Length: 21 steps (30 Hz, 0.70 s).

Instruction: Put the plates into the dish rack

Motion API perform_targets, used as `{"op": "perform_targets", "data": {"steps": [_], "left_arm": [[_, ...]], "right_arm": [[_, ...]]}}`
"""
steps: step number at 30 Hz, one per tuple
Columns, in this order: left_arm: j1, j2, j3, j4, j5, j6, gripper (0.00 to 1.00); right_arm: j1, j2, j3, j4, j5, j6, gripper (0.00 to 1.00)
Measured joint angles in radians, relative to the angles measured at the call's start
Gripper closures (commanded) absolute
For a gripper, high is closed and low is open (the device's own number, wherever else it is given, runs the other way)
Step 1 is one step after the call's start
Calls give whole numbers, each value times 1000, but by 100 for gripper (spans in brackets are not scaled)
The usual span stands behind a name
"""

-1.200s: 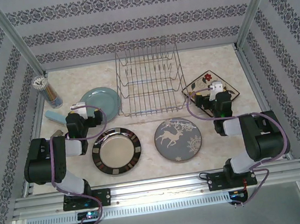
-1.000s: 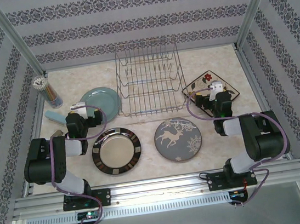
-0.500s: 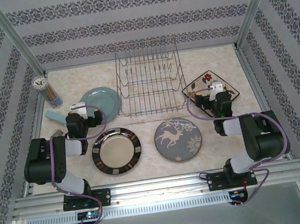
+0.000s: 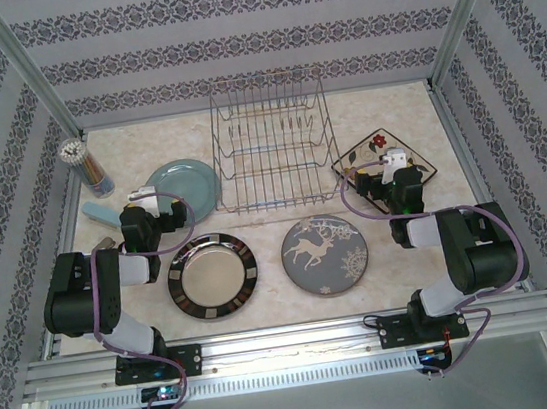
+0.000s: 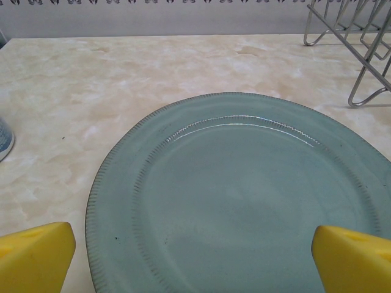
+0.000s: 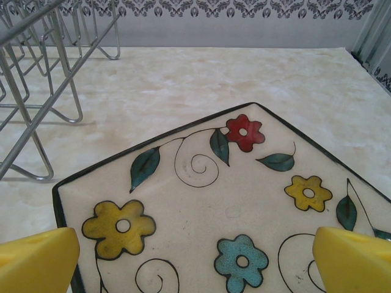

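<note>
— Pale-blue plate point(image 5: 238, 201) lies flat on the tabletop point(image 4: 409, 237), just left of the dish rack point(image 4: 273, 144). The left pincer point(image 5: 195, 262) hangs low over its near rim, yellow fingertips point(image 5: 36, 256) wide apart, gripping nothing.

— And the right side?

— Same posture. The right pincer point(image 6: 195, 259) is spread just as wide over the near corner of the square floral plate point(image 6: 232, 201), which sits flat just right of the rack. Nothing is held there either.

— So which step is this?

— The first, I'd judge: the approach to a pick. No plate stands in the rack, and the brown-rimmed plate point(image 4: 212, 275) and the reindeer plate point(image 4: 325, 253) lie untouched nearer the arms' bases.

— What does the next move ask for?

— A flat plate gives little to pinch from above. I'd expect a pincer to go down to the rim, work one finger under the lip and close on it. Then it has to lift the plate, turn it upright and slot it between the tines. The rack's wire feet stand near both plates, so the lift must clear them.
</note>
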Motion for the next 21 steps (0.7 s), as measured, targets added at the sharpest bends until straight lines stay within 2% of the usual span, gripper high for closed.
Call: {"op": "perform_targets", "data": {"steps": [9, 14, 18, 21], "left_arm": [[0, 0, 0, 0, 1, 0, 0], [0, -18, 0, -25, 3, 0, 0], [0, -182, 34, -217, -10, -14, 0], [0, -357, 118, -384, -42, -87, 0]], "right_arm": [[-9, -20, 7, -42, 8, 13, 2], [-47, -197, 75, -286, 16, 81, 2], [-62, -381, 119, -452, 20, 147, 2], [-63, -515, 169, -636, 45, 230, 2]]}}
